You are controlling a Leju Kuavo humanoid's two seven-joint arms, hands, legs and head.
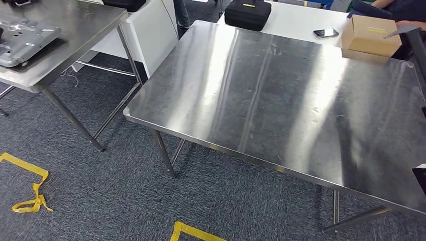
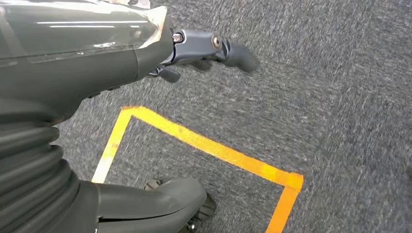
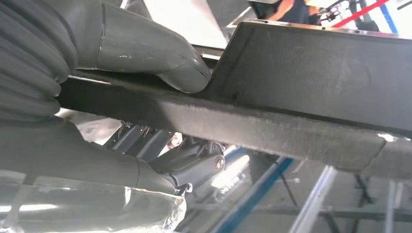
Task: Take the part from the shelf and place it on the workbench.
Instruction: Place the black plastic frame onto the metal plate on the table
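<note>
The right hand [image 3: 145, 121] grips the part [image 3: 301, 97], a dark flat panel with a rough, fibrous edge: in the right wrist view the thick grey thumb [image 3: 160, 53] presses on one face of it and the darker fingers [image 3: 194, 167] curl beneath the other face, so the panel is clamped between them. In the head view a dark sliver of the part [image 1: 419, 42] shows at the far right, above the right edge of the workbench [image 1: 281, 100]; whether it touches the steel there cannot be told.

The left hand [image 2: 194, 53] hangs over grey carpet [image 2: 340, 97] with nothing in it; its dark fingers [image 2: 228, 48] are slightly bent and apart from the thumb [image 2: 165, 199] (the wide gap between them frames yellow floor tape [image 2: 209, 145]).

Two steel tables are in the head view. The workbench is the nearer one, its broad top bare and reflective from the front edge to the far edge. The second steel table [image 1: 75, 30] stands at the left, well apart across a strip of carpet, with one grey metal plate [image 1: 22, 40] on it near its left edge. Beyond the workbench's far edge is a white table [image 1: 296, 22] carrying one black case [image 1: 247, 14], one phone [image 1: 325, 33] and one cardboard box [image 1: 370, 36], the box just beside the workbench's far right corner.
</note>
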